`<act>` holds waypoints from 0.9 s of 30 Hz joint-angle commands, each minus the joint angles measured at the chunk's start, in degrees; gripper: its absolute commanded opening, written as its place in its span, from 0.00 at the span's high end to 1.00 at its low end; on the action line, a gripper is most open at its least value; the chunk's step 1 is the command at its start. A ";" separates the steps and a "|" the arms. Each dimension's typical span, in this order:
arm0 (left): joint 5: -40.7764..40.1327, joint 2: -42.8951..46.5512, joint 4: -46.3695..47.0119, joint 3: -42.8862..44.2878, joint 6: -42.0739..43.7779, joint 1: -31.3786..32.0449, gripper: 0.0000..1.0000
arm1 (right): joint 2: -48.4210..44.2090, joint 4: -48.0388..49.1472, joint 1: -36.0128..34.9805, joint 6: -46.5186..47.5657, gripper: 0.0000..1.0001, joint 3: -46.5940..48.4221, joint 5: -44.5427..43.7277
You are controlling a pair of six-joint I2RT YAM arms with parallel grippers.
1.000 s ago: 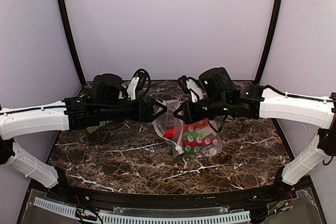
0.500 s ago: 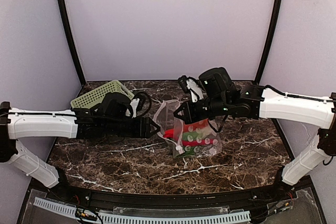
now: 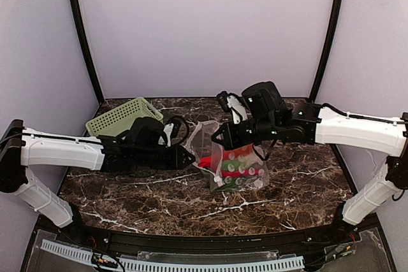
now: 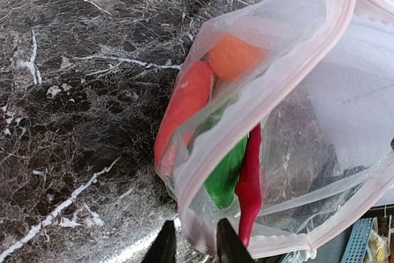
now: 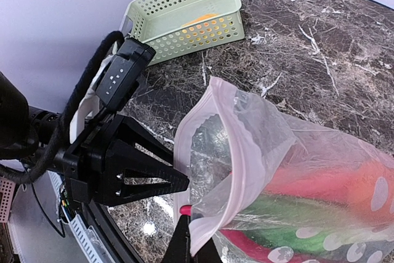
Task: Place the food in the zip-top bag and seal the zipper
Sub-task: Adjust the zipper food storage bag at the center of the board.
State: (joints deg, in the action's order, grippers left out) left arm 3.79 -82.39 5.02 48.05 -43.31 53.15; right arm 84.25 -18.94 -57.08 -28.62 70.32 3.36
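Dark marble table point(image 3: 127, 186): carries everything.
Clear dotted zip-top bag point(image 3: 201, 137): mid-table, mouth open, pink zipper point(image 4: 271, 84) unsealed.
Pale green lattice basket point(image 3: 118, 116): back left.
Toy vegetables point(image 3: 237, 166): inside the bag.
Right gripper point(image 5: 196, 246): clamped on the bag's rim.
Left gripper point(image 4: 194, 246): at the rim, fingers nearly together; grip cannot be told.

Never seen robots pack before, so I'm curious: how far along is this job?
Done: chili, orange fruit and a green piece are inside the bag. In hand: the right tool pinches the bag's rim, holding it open; the left tool sits at the mouth. Left: something orange shows in the basket, and the zipper is unsealed.
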 commanded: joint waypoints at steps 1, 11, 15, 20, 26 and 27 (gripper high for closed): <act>-0.49 -0.20 1.95 1.48 0.89 -0.20 0.86 | -2.13 1.33 -0.51 -0.35 1.00 -0.31 -1.60; 9.12 2.39 -0.98 10.38 7.54 -0.23 0.99 | -4.99 -0.90 1.31 -0.25 1.00 -1.82 -5.18; 11.54 2.32 -2.78 11.45 7.62 -0.19 0.99 | -6.17 -2.33 2.18 -0.34 1.00 -1.90 -6.60; 8.45 2.79 -8.01 10.61 7.98 -0.18 0.99 | -7.86 -2.94 2.48 -0.31 1.00 -2.08 -7.56; 2.94 3.68 -14.03 9.50 8.41 -0.18 0.95 | -8.06 -2.29 2.42 -0.39 1.00 -2.34 -5.36; 3.00 4.00 -14.40 9.42 8.63 -0.16 0.82 | -7.86 -2.06 2.41 -0.47 1.00 -2.34 -5.03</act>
State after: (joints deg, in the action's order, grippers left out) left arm 9.74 -80.95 -3.40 58.24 -36.10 53.10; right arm 77.14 -22.15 -55.05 -28.62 68.60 -2.42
